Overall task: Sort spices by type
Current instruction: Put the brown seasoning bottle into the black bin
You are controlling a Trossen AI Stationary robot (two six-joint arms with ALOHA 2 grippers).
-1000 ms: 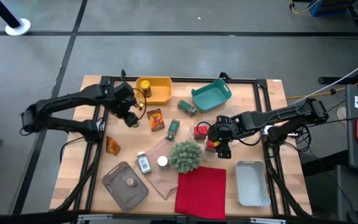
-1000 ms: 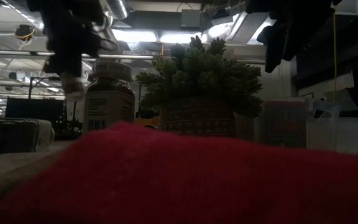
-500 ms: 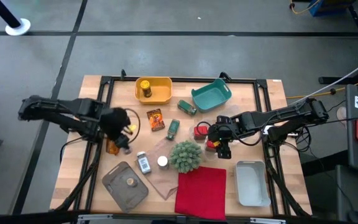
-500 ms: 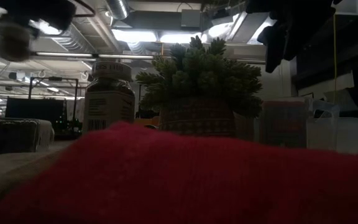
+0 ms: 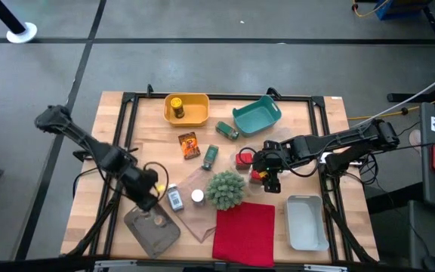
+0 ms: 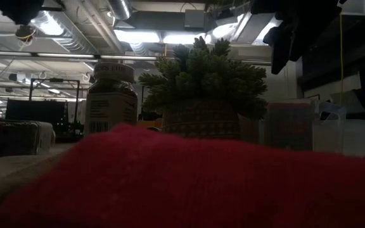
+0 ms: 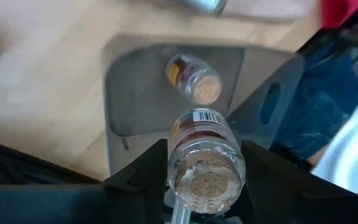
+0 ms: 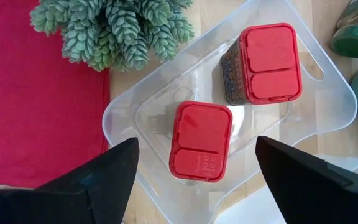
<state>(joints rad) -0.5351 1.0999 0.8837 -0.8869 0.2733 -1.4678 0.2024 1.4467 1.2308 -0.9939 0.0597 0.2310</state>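
Cork-stoppered jar point(image 7: 202, 149) sat clamped in left gripper point(image 7: 201, 186) above grey tray point(image 7: 135, 112) at 7 o'clock — presumably to join its twin point(image 7: 194, 79) w/ like spices; right gripper point(image 8: 194, 186) hung open over red tins point(image 8: 201, 140).

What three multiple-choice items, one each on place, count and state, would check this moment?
1. The left gripper hangs over: A) the yellow bin B) the grey tray C) the red cloth
2. Red-lidded tins in the clear tray: A) one B) two C) four
3. The left jaws are: A) open and empty B) shut on a cork-stoppered jar C) shut on a foil packet

Answers:
1 B: the grey tray lies right under it.
2 B: two red-lidded tins stand in the clear tray.
3 B: the cork-stoppered jar sits clamped between them.
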